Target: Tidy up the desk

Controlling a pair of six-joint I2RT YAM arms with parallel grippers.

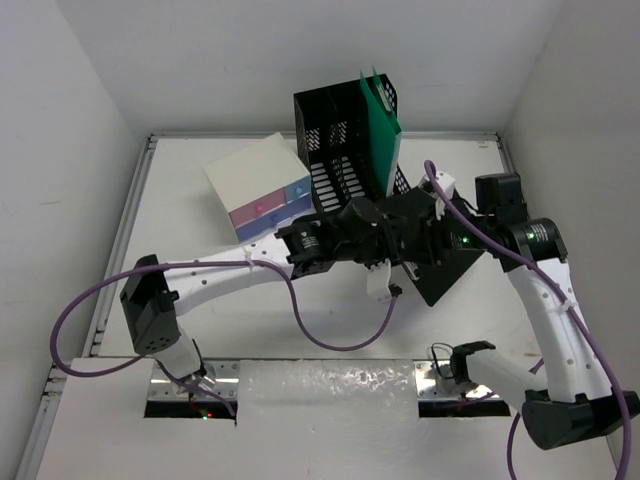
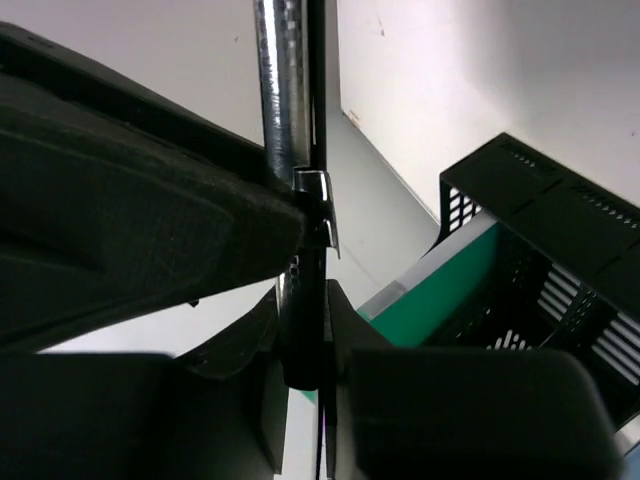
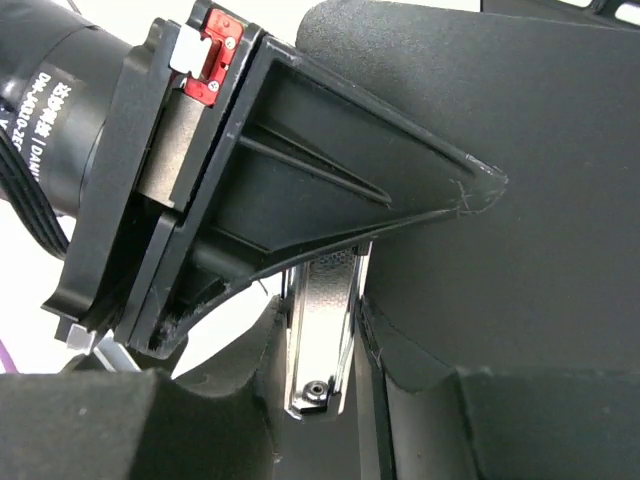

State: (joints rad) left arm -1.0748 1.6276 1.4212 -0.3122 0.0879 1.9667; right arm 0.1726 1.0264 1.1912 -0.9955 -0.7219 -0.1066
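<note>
The white desk (image 1: 180, 210) fills the top view. A black clipboard (image 1: 450, 268) with a metal clip (image 3: 320, 330) is held tilted above its middle, just in front of the black mesh file rack (image 1: 335, 130). My left gripper (image 1: 392, 240) comes in from the left and is shut on the clipboard's edge (image 2: 305, 350) by the clip's bar (image 2: 285, 90). My right gripper (image 1: 428, 222) comes in from the right and is shut on the metal clip. In the right wrist view my right gripper (image 3: 330, 400) sits just below the left gripper's body (image 3: 250, 170).
A green folder (image 1: 383, 135) stands in the file rack, also in the left wrist view (image 2: 440, 290). A cream-topped box with pink and blue drawers (image 1: 262, 185) sits left of the rack. Purple cables (image 1: 330, 335) loop over the near part of the desk. Walls close three sides.
</note>
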